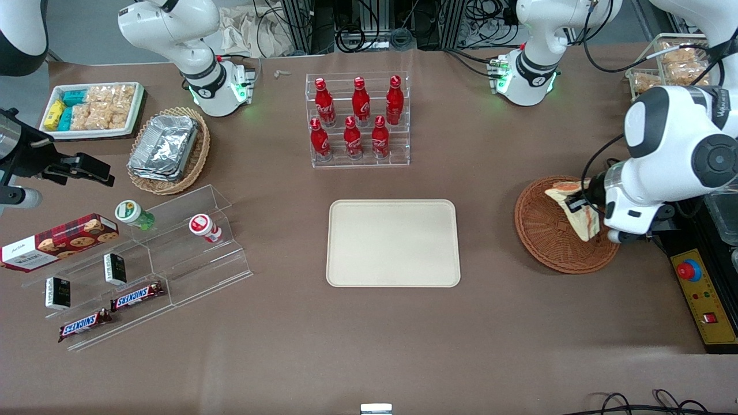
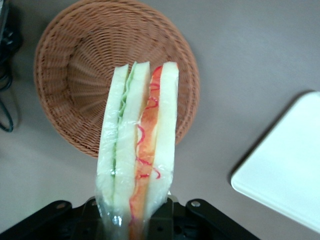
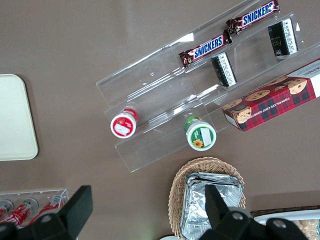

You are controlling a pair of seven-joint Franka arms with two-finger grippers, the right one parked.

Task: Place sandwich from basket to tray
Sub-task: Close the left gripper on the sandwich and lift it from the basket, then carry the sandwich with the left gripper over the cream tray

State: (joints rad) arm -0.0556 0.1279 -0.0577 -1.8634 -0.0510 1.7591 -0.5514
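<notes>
The flat cream-beige rectangular tray [image 1: 394,242] lies bare mid-table. The round reddish-brown wicker basket [image 1: 542,236] sits toward the working arm's end. Above it, the gripper [image 1: 578,203] clamps the triangular white-bread sandwich [image 1: 578,214], long axis pointing away from the fingers.

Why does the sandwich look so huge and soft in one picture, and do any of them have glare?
Left wrist view: the sandwich, held in the gripper, sits close to the lens and looks slightly soft. Front view: evenly lit, sharp. Right wrist view: glare on the clear shelf.
</notes>
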